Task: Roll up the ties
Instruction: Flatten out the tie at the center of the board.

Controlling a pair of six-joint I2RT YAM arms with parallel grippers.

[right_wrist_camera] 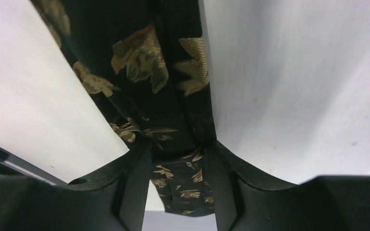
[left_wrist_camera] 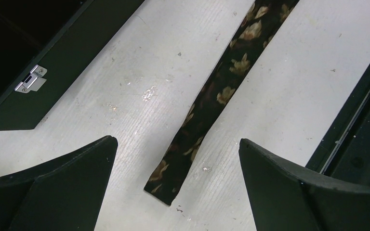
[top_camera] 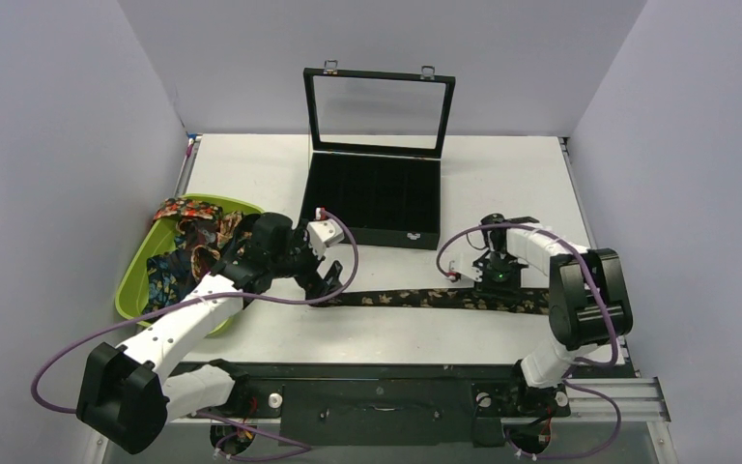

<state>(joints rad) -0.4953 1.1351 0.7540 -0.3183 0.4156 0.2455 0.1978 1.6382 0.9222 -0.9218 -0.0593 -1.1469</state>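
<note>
Tie [top_camera: 415, 298]: flat along table [top_camera: 251, 174] near edge. Right gripper [right_wrist_camera: 178, 159]: pinching bunched fabric near its right end. Left gripper [left_wrist_camera: 177, 144]: open over narrow end. Risk: uneven pinch slips; roll starts crooked.

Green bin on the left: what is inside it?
A heap of crumpled ties in red, orange and blue prints fills the green bin. Their number and the bin's floor cannot be seen: they cover each other, and the left arm hides one side.
</note>
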